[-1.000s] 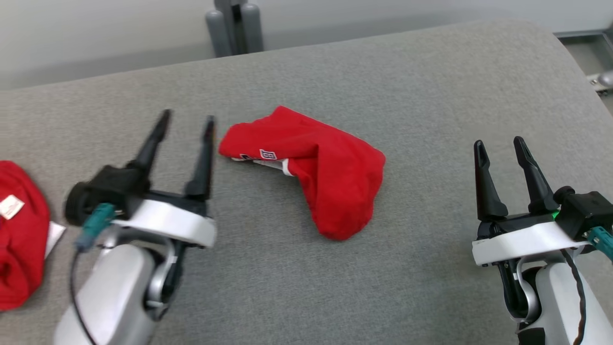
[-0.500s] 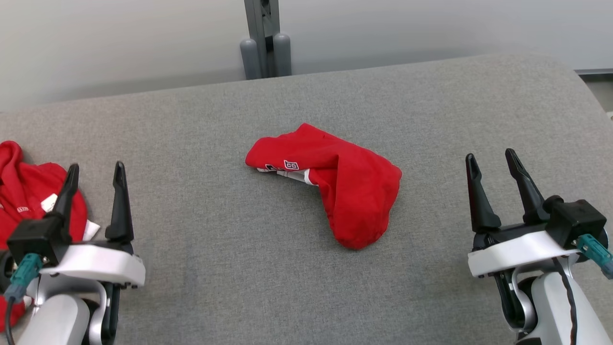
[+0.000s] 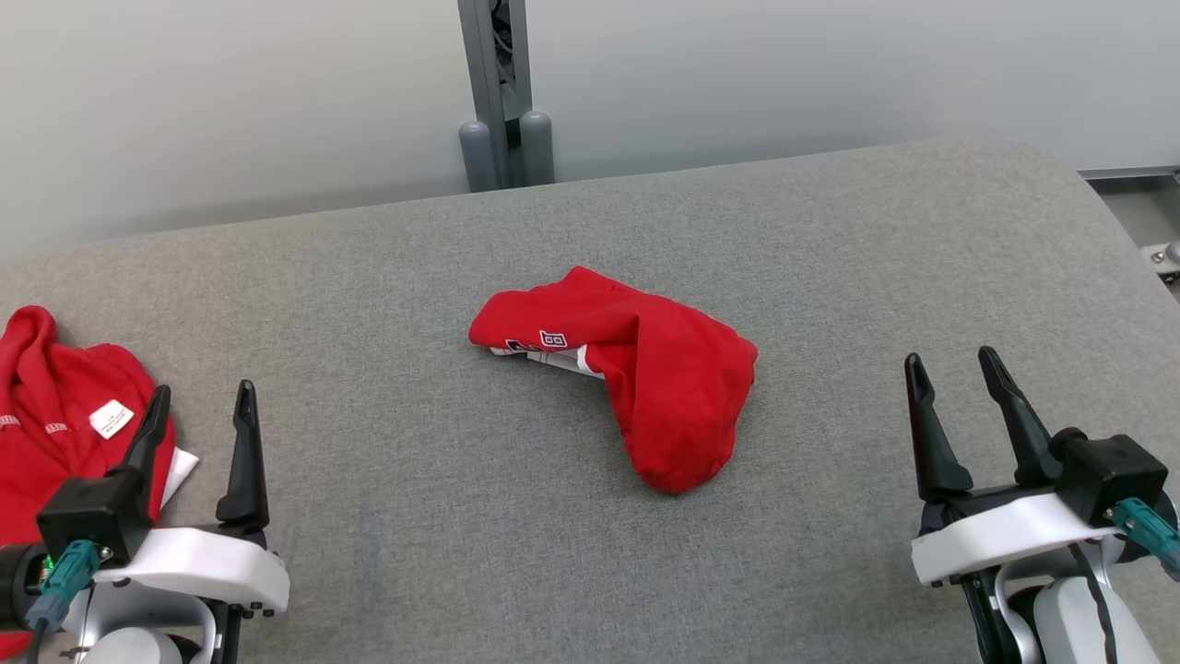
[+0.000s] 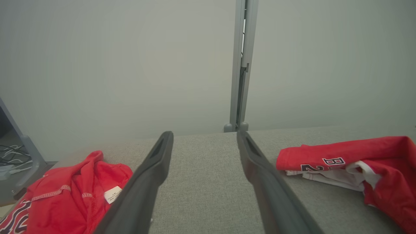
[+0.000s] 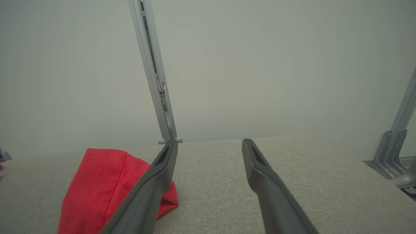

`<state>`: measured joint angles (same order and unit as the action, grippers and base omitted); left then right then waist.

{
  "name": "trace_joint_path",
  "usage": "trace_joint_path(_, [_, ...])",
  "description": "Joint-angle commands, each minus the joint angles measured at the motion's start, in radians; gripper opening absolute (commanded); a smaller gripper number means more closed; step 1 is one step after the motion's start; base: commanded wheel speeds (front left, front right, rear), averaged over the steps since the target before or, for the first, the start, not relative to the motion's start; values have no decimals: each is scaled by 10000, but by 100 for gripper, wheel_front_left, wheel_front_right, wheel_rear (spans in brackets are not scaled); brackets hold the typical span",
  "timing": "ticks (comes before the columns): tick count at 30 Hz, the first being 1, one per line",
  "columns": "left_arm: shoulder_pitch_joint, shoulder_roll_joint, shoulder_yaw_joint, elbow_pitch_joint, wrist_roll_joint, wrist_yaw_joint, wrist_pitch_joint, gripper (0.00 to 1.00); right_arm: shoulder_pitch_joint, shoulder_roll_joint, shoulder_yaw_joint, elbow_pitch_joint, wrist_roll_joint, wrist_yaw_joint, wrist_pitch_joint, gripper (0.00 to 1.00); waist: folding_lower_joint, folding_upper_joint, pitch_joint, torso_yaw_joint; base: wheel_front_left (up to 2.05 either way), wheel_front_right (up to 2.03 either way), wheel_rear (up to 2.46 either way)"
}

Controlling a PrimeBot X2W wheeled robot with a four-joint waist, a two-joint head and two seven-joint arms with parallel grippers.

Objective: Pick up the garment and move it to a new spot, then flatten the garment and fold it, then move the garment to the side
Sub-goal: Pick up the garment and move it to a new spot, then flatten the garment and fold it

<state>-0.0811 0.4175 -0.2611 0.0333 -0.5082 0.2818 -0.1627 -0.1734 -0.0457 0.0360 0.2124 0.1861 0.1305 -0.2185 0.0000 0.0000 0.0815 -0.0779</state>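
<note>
Both my claws are wide and hold nothing. The left claw (image 3: 205,390) hangs low at my left side and the right claw (image 3: 949,356) low at my right side, with the fingers pointing away from me over the grey worktop (image 3: 830,258). The garment (image 3: 645,387) lies between them in the middle of the worktop, well apart from both. It is red, with white trim and some dark letters on the end that points to my left. It is bunched and not flat: one part is doubled over the other, and a thick fold runs down it.

At my far left is a red heap (image 3: 55,415) with a white label, just beside the left claw (I cannot tell for sure if a finger touches it; in the left wrist view it seems not).

I judge that the garment is already at its spot, and that flattening is the step in hand, not yet begun. The next move calls for both claws to come in to the garment, one to each end. Each should pinch only the upper layer at an edge and pull outward, so that the fold opens. The cloth looks soft and may slide, so a low, slow pull seems wise. The left claw should keep off the red heap.
</note>
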Motion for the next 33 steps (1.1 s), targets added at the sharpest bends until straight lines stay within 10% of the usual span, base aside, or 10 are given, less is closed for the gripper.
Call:
trace_joint_path(1, [117,24,10,-57,-65,30,13,100,70,-75,-50,-51,48,5,42,100,0,0,-10,3,0,0,0])
trace_joint_path(33, [-130,-30,-200,-188,-168,149,68,100,-17,-72,73,-258,21,5,200,100,0,0,152,196,0,0,0])
